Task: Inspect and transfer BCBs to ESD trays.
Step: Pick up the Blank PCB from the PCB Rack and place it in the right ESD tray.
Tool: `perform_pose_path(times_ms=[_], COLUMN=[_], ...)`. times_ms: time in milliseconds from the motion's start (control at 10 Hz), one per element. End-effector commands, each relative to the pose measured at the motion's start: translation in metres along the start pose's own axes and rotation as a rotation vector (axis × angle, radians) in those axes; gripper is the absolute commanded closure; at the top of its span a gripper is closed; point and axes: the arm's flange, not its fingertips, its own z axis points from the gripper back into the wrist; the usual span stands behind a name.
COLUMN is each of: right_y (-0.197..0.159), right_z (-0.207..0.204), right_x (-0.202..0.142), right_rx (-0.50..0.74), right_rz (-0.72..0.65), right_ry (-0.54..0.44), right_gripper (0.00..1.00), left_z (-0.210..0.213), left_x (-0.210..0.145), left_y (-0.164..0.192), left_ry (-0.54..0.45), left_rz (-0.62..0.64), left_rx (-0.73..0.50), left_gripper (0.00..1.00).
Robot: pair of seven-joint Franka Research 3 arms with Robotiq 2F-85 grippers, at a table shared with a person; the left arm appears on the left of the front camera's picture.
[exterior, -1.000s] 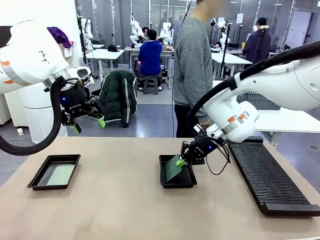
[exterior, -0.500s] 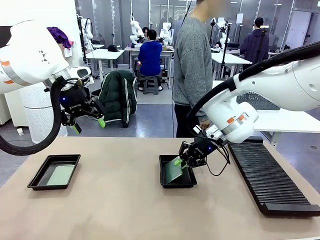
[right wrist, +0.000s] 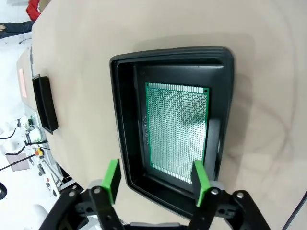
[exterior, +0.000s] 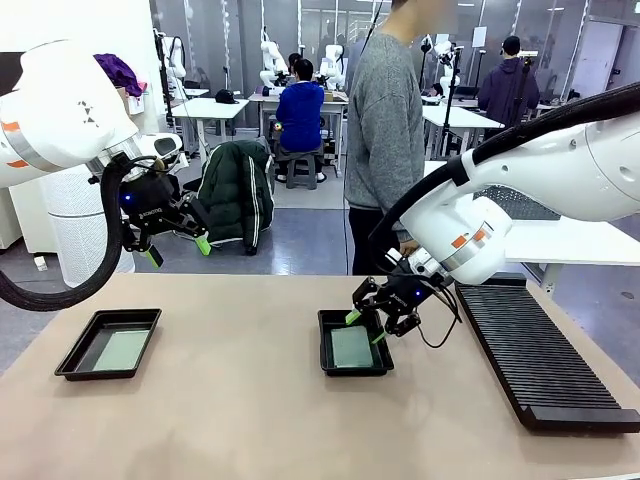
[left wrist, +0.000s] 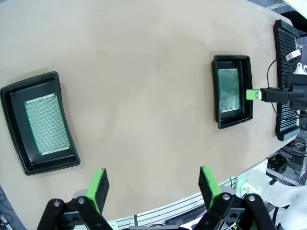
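- You had the table [exterior: 230, 420] under both arms, with the long black ribbed rack [exterior: 540, 355] just beyond your right gripper [exterior: 366, 327].
- Your 2 ESD trays sat well apart: the right tray [exterior: 330, 360] directly under the right gripper, the left tray [exterior: 75, 355] below and in front of the left gripper [exterior: 178, 250].
- Each tray held 1 BCB lying flat: the right board [right wrist: 176, 129] and the left board [left wrist: 47, 123].
- Your right gripper's jaws stood apart, holding nothing, just above the right tray's rim.
- Your left gripper hung high over the table, jaws spread wide and empty.
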Motion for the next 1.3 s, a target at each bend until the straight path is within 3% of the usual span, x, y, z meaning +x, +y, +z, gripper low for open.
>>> perform_pose_path(times_ms=[0,700,1200], right_y=[0.022,0.061,0.067], right_z=[0.008,0.071,0.094], right_x=[-0.002,-0.023,-0.029], right_rx=[-0.070,-0.208,-0.250], right_rz=[0.003,0.025,0.044], right_ry=[-0.022,-0.024,-0.038], right_gripper=[0.00,0.00,0.00], left_z=[0.000,0.000,0.000], left_x=[-0.003,-0.003,-0.003], left_y=[0.000,0.000,0.000], left_ry=[-0.001,-0.001,-0.001], left_rz=[0.000,0.000,0.000], left_rx=[0.001,0.001,0.001], left_gripper=[0.00,0.00,0.00])
